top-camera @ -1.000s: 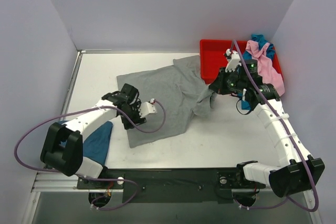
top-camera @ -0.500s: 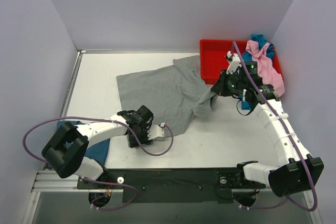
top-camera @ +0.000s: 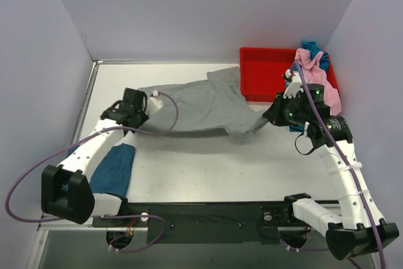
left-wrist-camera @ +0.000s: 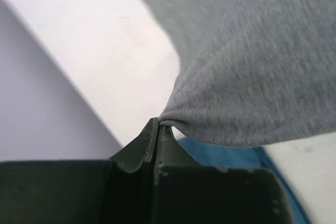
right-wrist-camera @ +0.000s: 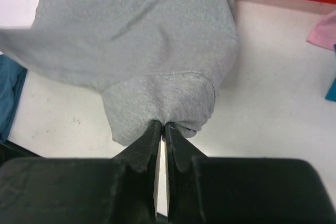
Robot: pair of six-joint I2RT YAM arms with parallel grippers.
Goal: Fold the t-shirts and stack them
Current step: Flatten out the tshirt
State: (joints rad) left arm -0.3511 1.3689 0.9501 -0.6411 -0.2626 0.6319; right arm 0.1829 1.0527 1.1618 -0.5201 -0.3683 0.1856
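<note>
So the white worktop [top-camera: 208, 168] has the grey t-shirt [top-camera: 201, 105] strung across its middle, long axis running left to right between the 2 arms. The red bin [top-camera: 261, 74] sits at the far right, with the pink shirt [top-camera: 313, 70] and teal-blue shirt [top-camera: 310, 47] draped over its right side. The darker blue shirt [top-camera: 116, 167] lies near the left arm's base. The left tool [left-wrist-camera: 157, 125] is clenched on the grey shirt's left corner, and the right tool [right-wrist-camera: 161, 129] is pinched tight on a bunched fold at its right end. Each arm is nearest its own end, so I'd guess the fold needs both moving together.
</note>
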